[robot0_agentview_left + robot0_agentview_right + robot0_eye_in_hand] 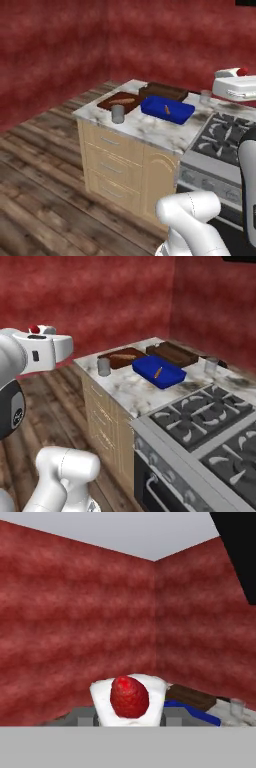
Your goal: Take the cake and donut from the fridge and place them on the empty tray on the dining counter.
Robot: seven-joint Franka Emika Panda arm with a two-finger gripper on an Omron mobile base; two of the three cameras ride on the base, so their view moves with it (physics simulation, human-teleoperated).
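Pincer (129, 719) clenched on the small white wedge-shaped cake slice with red topping (129, 699), carried high; the dark brown wooden rectangular tray (164, 91) lies ahead on the marbled table (150, 127), beyond the blue rectangular dish (166, 109).

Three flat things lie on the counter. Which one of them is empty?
The brown tray, at the far end. The blue dish holds a small orange thing; the board holds a pale loaf.

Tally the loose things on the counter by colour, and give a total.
Brown: 2, tray and board
Blue: 1, dish
Grey: 1, cup
Clear: 1, glass
Total: 5
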